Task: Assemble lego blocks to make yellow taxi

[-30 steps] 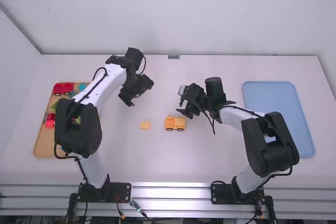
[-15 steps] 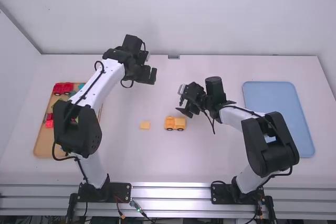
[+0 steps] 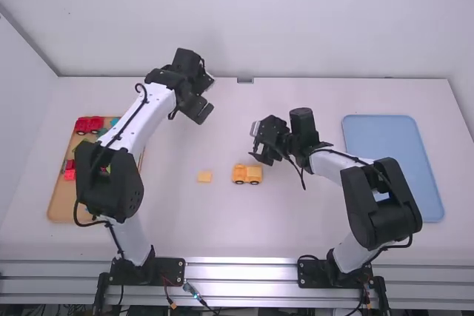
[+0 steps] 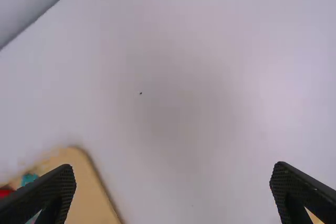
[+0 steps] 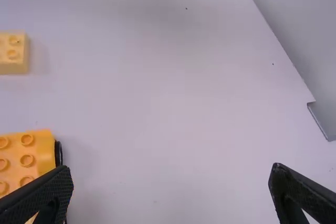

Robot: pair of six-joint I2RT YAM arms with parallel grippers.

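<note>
My left gripper (image 3: 198,110) hangs over the table's far part, beyond the small yellow block (image 3: 204,177). Its fingers stand wide apart in the left wrist view, where the left gripper (image 4: 173,192) has nothing between them. The orange-yellow wheeled vehicle piece (image 3: 246,174) lies right of the block, apart from it. Just beyond and right of that piece is my right gripper (image 3: 259,155). In the right wrist view the right gripper (image 5: 170,192) is open and holds nothing; the studded vehicle piece (image 5: 23,156) is partly behind one finger, and the block (image 5: 13,53) is farther off.
A wooden tray (image 3: 61,201) at the left holds a red toy vehicle (image 3: 89,124), another red piece (image 3: 69,170) and several coloured pieces, partly under the left arm. A blue tray (image 3: 385,135) lies at the right, beyond the right arm.
My left gripper has moved away from the camera toward the table's far edge and turned. The right gripper has shifted only slightly. Block and vehicle piece have stayed in place.
</note>
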